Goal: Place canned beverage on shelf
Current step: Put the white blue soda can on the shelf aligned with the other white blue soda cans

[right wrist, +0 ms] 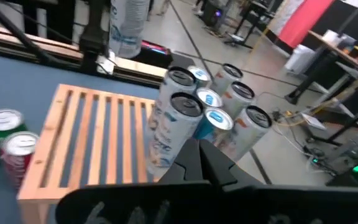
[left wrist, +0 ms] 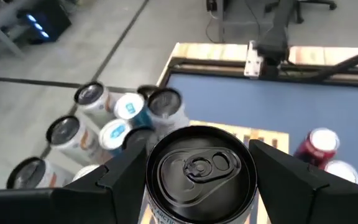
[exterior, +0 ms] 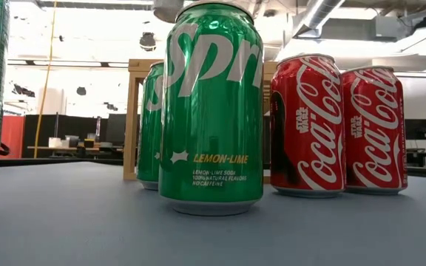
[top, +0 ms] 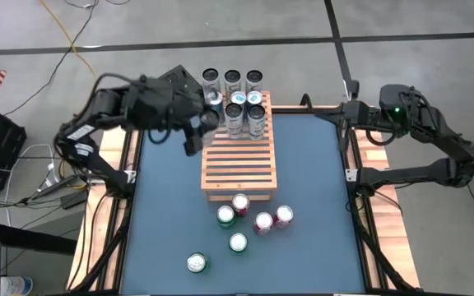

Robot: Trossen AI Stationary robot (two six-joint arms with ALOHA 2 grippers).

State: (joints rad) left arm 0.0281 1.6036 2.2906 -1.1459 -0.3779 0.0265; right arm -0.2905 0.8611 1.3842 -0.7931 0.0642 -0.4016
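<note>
My left gripper (top: 206,123) is shut on a white beverage can with a dark top (left wrist: 201,168), high over the far left corner of the slatted wooden shelf (top: 239,160). The same can (right wrist: 128,25) shows in the right wrist view. Several white and blue cans (top: 245,111) stand upright on the shelf's far end, and three more (top: 232,80) stand just behind them on it. My right gripper (right wrist: 197,163) is shut on nothing and waits at the table's far right edge (top: 348,111). My left gripper pinches the can between its two fingers (left wrist: 114,180), one on each side of the upper wall (left wrist: 149,200) just under the top rim. The fingers come from the table's left, slanting a little downward. The can is upright and lifted clear of shelf and table.
Loose green and red soda cans (top: 240,202) stand on the blue table (top: 319,189) just in front of the shelf, with two green ones (top: 197,263) nearer the front edge. They fill the low view (exterior: 211,111). Bare shelf slats (top: 239,173) lie in front of the standing cans.
</note>
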